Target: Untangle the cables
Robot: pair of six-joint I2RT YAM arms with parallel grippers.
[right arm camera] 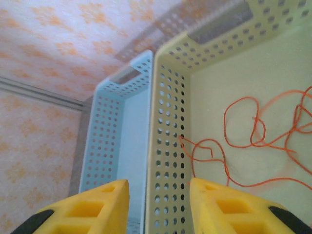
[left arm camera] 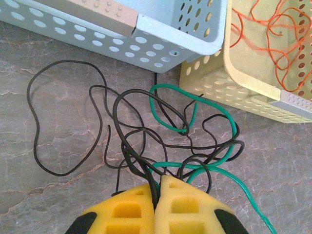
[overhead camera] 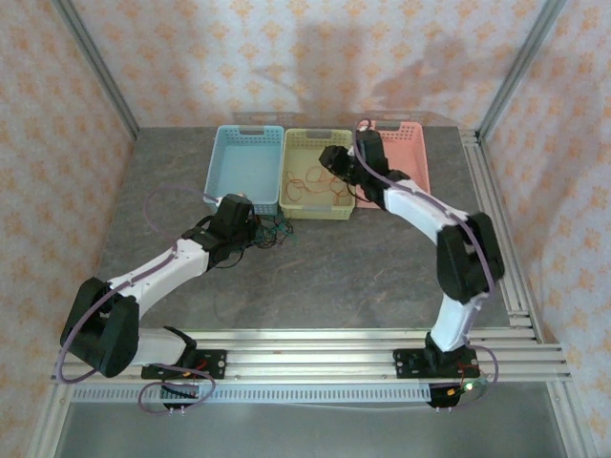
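Left tool (left arm camera: 158, 184), cables (left arm camera: 138, 163), marbled table (left arm camera: 53, 190), papered walls (overhead camera: 315, 48)

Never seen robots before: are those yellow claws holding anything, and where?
The left gripper pinches the black wire where strands bunch at the tangle's near edge. The right gripper is open over the yellow basket's edge, holding nothing.

Robot lab test cell, aluminium frame rails (overhead camera: 315, 345), patterned backdrop walls (overhead camera: 286, 57), grey marbled tabletop (overhead camera: 334, 277)
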